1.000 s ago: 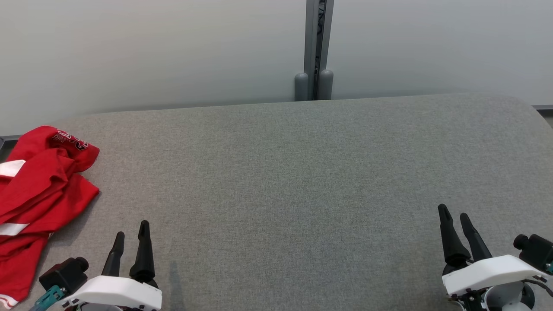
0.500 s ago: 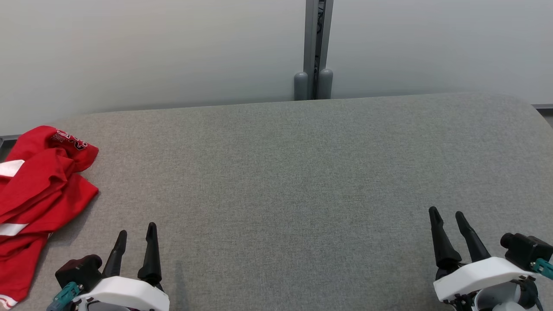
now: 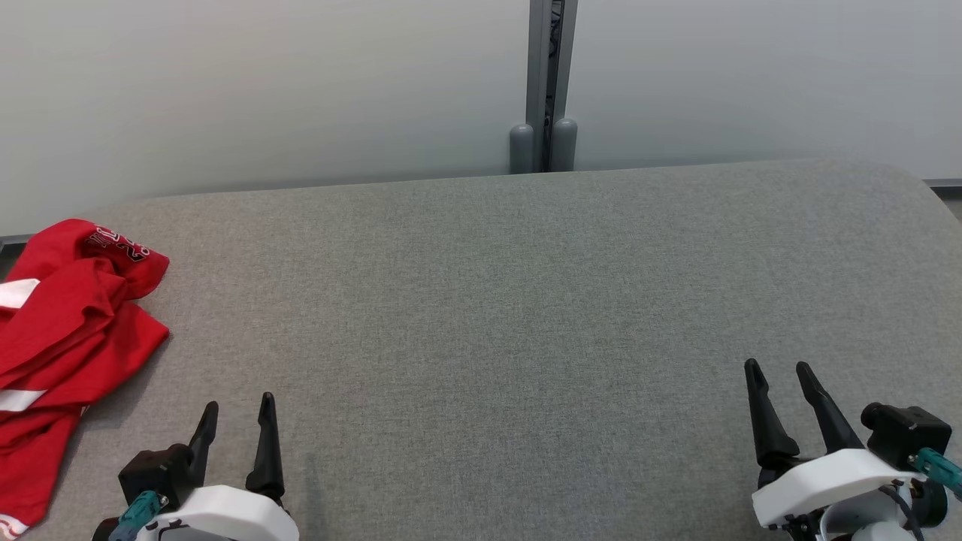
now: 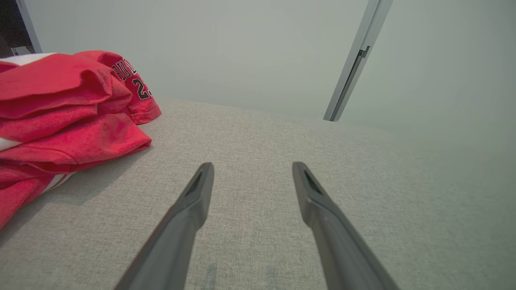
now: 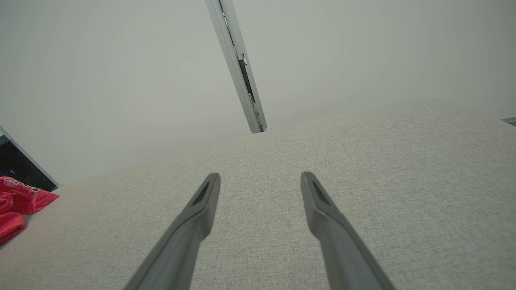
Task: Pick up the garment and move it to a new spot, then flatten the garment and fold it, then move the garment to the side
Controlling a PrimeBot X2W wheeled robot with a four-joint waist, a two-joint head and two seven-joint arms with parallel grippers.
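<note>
The garment (image 3: pixel 71 323) was red with white bands and dark lettering. The table (image 3: pixel 488 300) was flecked grey, the wall (image 3: pixel 263 90) pale grey. The left gripper (image 3: pixel 234 409) and right gripper (image 3: pixel 778 370) had black fingers (image 3: pixel 264 443) and white shells.

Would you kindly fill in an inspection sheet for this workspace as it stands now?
Surface: table covered in grey fabric, smooth and flat.
Job's things: red garment crumpled at the table's left edge, not yet picked up.
Clutter: nothing seen.
Grippers: left claw open, holding nothing, apart from the garment; right claw open, holding nothing.
Cables: teal connector at the right wrist.
Surroundings: pale wall with a grey post behind the table.
</note>
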